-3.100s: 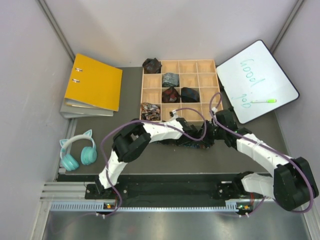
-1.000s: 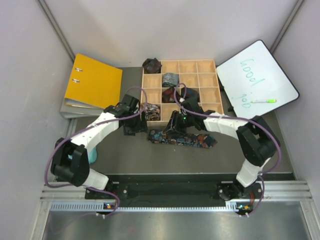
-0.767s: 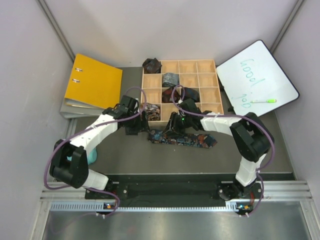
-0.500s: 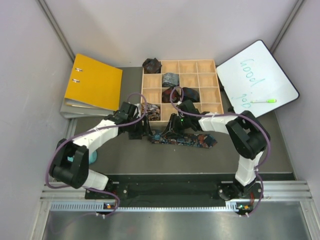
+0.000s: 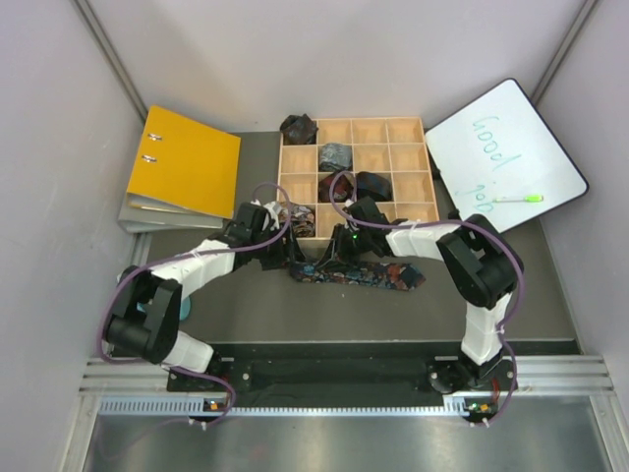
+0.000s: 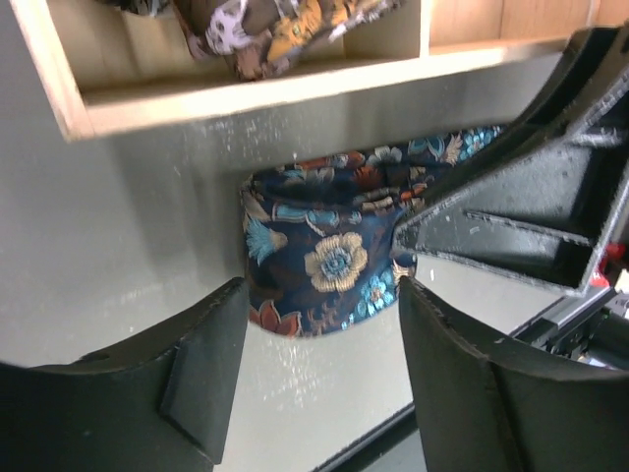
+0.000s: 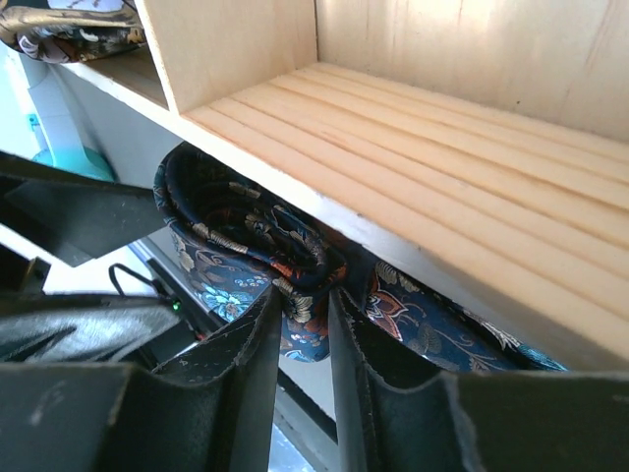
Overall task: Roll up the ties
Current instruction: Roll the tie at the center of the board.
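Observation:
A dark navy floral tie [image 5: 378, 274] lies stretched on the table just in front of the wooden tray [image 5: 280, 187]. Its left end is partly curled [image 7: 246, 231]. My right gripper [image 5: 335, 258] is shut on a fold of that curl [image 7: 305, 295], pressed up against the tray's front wall [image 7: 393, 128]. My left gripper [image 5: 286, 253] stands open at the tie's rounded left end [image 6: 324, 256], one finger on each side [image 6: 319, 295], not touching it. Rolled ties sit in tray cells: black [image 5: 298, 128], grey-blue [image 5: 335, 155], brown-patterned [image 5: 295, 218].
A yellow binder [image 5: 185, 162] lies at the back left. A whiteboard [image 5: 501, 147] with a green marker [image 5: 518, 199] leans at the back right. The tray's front wall [image 6: 246, 93] is right behind both grippers. Grey walls close in both sides.
My left gripper has opened at the tie's left end. My right gripper has shifted slightly left and is now shut on the curled fold.

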Action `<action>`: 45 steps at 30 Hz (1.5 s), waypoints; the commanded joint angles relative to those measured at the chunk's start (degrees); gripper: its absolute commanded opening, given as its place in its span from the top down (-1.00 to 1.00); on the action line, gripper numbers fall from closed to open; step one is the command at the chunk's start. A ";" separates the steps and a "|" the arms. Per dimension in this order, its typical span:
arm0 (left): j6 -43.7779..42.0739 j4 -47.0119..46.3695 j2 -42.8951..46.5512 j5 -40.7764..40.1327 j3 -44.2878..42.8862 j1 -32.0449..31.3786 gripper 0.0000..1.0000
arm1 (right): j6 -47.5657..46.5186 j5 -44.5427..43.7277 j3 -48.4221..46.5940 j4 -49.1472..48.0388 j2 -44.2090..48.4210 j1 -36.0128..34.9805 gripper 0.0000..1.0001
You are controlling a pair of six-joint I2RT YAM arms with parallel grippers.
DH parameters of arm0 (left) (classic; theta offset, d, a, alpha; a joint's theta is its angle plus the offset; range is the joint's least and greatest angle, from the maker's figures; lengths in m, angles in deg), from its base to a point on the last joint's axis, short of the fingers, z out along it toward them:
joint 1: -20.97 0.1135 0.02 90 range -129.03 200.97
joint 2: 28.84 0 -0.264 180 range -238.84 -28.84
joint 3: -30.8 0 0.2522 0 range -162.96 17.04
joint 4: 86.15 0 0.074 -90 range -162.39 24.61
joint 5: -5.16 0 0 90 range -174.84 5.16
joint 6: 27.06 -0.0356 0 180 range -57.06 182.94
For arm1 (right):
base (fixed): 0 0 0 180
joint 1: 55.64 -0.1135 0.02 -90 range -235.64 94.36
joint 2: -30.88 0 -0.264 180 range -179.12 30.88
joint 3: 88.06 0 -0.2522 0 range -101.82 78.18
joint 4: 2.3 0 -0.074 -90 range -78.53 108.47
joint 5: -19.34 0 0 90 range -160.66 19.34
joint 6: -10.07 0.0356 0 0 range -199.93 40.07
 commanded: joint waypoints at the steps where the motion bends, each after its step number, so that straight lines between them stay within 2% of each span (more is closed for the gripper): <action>1: 0.79 -6.05 -2.56 1.57 0.81 0.46 -0.26 | -1.36 -1.05 -1.69 -0.37 -1.90 -0.69 0.48; 8: 1.67 -8.96 -5.19 3.50 2.04 0.46 -0.02 | -1.88 -0.78 -2.04 0.07 -2.43 -0.69 0.49; 18: 5.19 -11.42 -1.42 6.40 8.28 0.46 0.02 | -2.24 -0.70 -2.75 0.33 -3.40 -0.69 0.49; 20: 6.33 -11.42 -0.19 6.84 9.50 0.38 -0.02 | -2.24 -0.69 -2.83 0.24 -3.40 -0.69 0.49; 22: 6.33 -10.46 0.69 5.62 9.51 0.38 -0.20 | -2.23 -0.70 -2.75 0.16 -3.40 -0.69 0.49; 26: 3.53 -3.52 3.41 -0.35 6.98 0.38 -0.39 | -1.88 -0.69 -2.75 0.07 -3.22 -0.69 0.49; 29: 2.38 -0.26 4.29 -3.70 6.00 0.38 -0.40 | -1.62 -0.61 -2.83 -0.28 -3.22 -0.69 0.49; 35: 2.64 -3.15 1.93 -3.00 6.79 0.38 -0.31 | -1.01 -0.17 -2.83 -0.99 -3.57 -0.69 0.49; 42: 1.50 -5.70 0.08 -3.79 6.35 0.38 -0.31 | -0.39 0.54 -2.48 -1.87 -3.75 -0.69 0.49; 45: 0.97 -6.67 -0.54 -4.05 6.35 0.38 -0.24 | -0.39 0.71 -2.57 -1.87 -4.10 -0.69 0.49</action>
